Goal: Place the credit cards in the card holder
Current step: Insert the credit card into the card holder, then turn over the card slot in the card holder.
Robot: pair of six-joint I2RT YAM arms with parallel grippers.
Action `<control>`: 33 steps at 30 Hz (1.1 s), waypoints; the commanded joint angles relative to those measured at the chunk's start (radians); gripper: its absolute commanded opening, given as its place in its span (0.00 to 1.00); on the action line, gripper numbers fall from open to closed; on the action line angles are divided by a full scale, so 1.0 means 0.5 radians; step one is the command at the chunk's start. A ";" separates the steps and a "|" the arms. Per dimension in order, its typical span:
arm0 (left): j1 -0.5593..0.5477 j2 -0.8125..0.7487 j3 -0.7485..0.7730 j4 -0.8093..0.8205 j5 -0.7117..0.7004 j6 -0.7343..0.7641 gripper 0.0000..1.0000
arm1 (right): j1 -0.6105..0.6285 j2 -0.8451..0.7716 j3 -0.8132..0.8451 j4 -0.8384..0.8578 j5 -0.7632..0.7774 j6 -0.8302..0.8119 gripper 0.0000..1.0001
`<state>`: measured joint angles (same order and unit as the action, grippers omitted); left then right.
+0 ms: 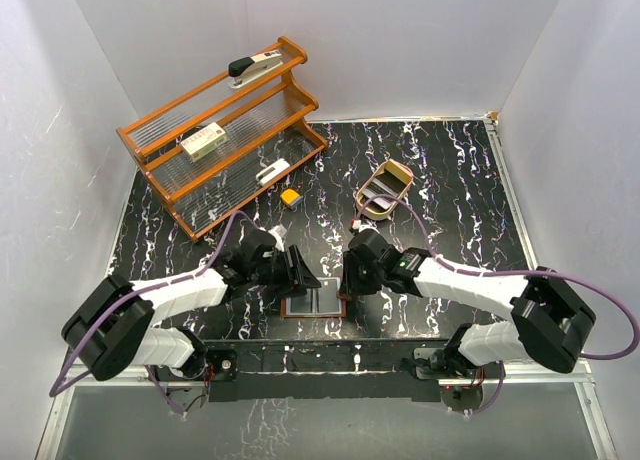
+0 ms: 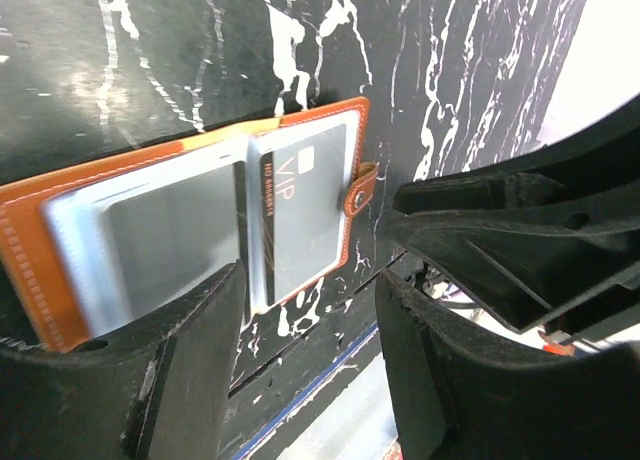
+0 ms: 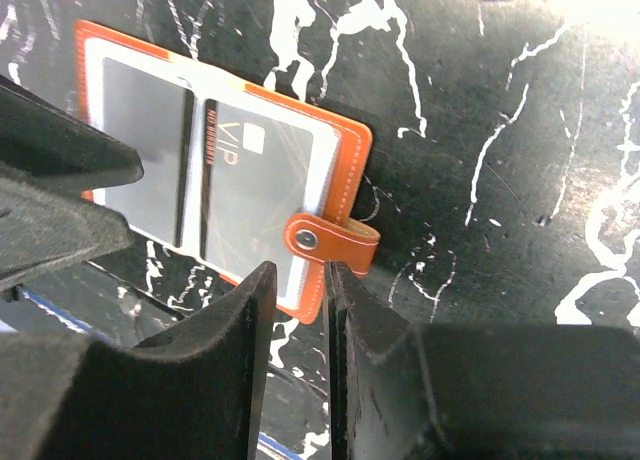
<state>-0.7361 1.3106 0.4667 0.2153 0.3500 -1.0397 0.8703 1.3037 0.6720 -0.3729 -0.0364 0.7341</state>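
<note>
Card holder (image 1: 315,302) lies open and flat on the table (image 1: 450,180), at the near edge, between both arms. We see two cards in its clear sleeves: VIP card (image 2: 305,205) on the tab side, plain grey card (image 2: 170,240) in the other half. Both look fully seated, no corner sticking out. Grey cards show in the tan basket in the top view.

Left gripper (image 2: 310,310): jaws wide, nothing between them, hanging just over the holder's near edge. Right gripper (image 3: 298,280): jaws narrow, slim gap, right at the edge below the snap tab (image 3: 330,242). We can't tell if it's nipping the cover or just beside it.

Our read: inserting looks done, and the step in hand is getting clear. Lift left straight up, not sideways, so a finger doesn't catch a sleeve lip and drag a card out. Hold right low on that edge meanwhile so the holder doesn't skate or flip shut. Risk: the sleeves look slick, so cards may slide if the holder tilts.
</note>
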 commanded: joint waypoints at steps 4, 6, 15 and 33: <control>0.205 -0.278 0.014 -0.402 -0.041 0.089 0.54 | 0.064 -0.042 0.172 0.044 -0.002 0.112 0.28; 0.279 -0.351 -0.009 -0.473 -0.028 0.109 0.55 | 0.092 -0.021 0.193 0.061 0.001 0.142 0.29; 0.454 -0.509 -0.131 -0.473 0.140 0.085 0.55 | 0.211 0.200 0.314 0.221 -0.023 0.227 0.26; 0.472 -0.479 -0.354 -0.012 0.191 -0.024 0.58 | 0.257 0.681 0.532 0.270 -0.060 0.192 0.16</control>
<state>-0.5056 1.0782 0.3119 0.1501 0.4458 -1.0416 0.9939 1.6264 0.9035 -0.2810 -0.0612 0.8371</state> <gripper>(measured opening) 0.578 0.189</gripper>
